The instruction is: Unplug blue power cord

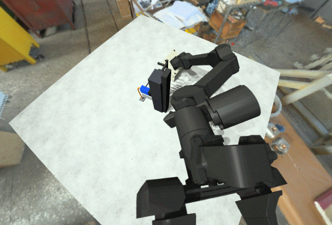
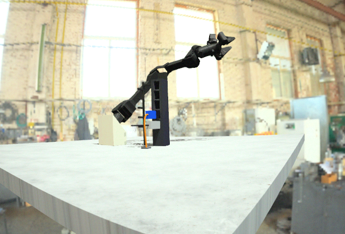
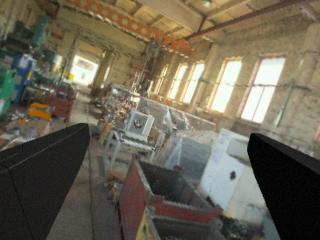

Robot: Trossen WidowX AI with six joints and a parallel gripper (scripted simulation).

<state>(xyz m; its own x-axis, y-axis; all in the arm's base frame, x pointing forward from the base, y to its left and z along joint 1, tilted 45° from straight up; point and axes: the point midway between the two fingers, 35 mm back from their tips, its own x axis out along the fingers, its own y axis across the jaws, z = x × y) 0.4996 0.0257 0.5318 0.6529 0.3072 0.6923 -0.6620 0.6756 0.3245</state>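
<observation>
Hanging high: the gripper (image 2: 226, 45) sits in the upper right-of-centre of the exterior view, far above the surface (image 2: 194, 176), pointing out into the hall.
Jaws: spread wide with nothing between them; the wrist view shows only the distant workshop between the two dark fingers.
Power strip: a tall dark block (image 2: 160, 111) standing upright at the middle of the exterior frame, sockets stacked along its face.
Blue plug: the blue plug (image 2: 150, 114) juts from the strip's left side, about halfway up; in the top view it shows just left of the strip (image 1: 143, 89).
Cord: a thin orange line (image 2: 145, 131) drops from the plug to the surface; its colour differs from the plug's.
Handling: the plug looks small, rigid and light, likely held by socket friction; the cord likely limp, a poor place to pull.
Grasp point: across the plug's blue body, then draw straight out, away from the strip.
Arm pose: elbow folded low near a beige box (image 2: 110, 131), forearm rising up and right.
Progress: approach not yet begun, by my judgement.
</observation>
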